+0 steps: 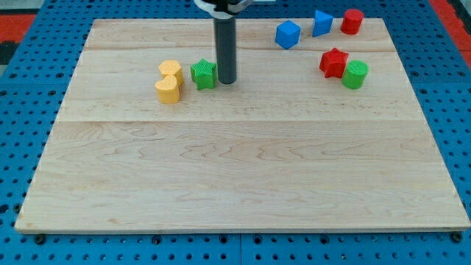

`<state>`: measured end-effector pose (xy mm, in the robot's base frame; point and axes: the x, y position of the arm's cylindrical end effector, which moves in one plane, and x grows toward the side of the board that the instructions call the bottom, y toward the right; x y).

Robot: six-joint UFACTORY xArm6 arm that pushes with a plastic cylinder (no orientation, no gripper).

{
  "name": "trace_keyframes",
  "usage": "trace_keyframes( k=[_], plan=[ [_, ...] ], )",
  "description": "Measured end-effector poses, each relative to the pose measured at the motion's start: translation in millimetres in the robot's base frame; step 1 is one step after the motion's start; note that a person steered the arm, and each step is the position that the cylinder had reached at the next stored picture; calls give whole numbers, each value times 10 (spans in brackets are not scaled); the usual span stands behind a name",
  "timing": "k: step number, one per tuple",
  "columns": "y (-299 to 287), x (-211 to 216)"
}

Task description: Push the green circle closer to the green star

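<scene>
The green circle [355,74] stands at the view's upper right, touching the red star [334,62] on its left. The green star [204,74] sits left of centre near the view's top. My tip [227,80] is right beside the green star on its right, touching or nearly touching it. The green circle is far to the right of my tip.
Two yellow blocks [170,71] [168,90] lie just left of the green star. A blue cube [288,34], a blue block [321,23] and a red block [352,21] sit along the top right. The wooden board [235,177] lies on a blue pegboard.
</scene>
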<state>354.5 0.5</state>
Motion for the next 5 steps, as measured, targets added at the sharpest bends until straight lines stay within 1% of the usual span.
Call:
trace_keyframes(
  k=[1,3,4,5],
  plan=[
    [595,162],
    [2502,234],
    [2673,-100],
    [2376,-155]
  ],
)
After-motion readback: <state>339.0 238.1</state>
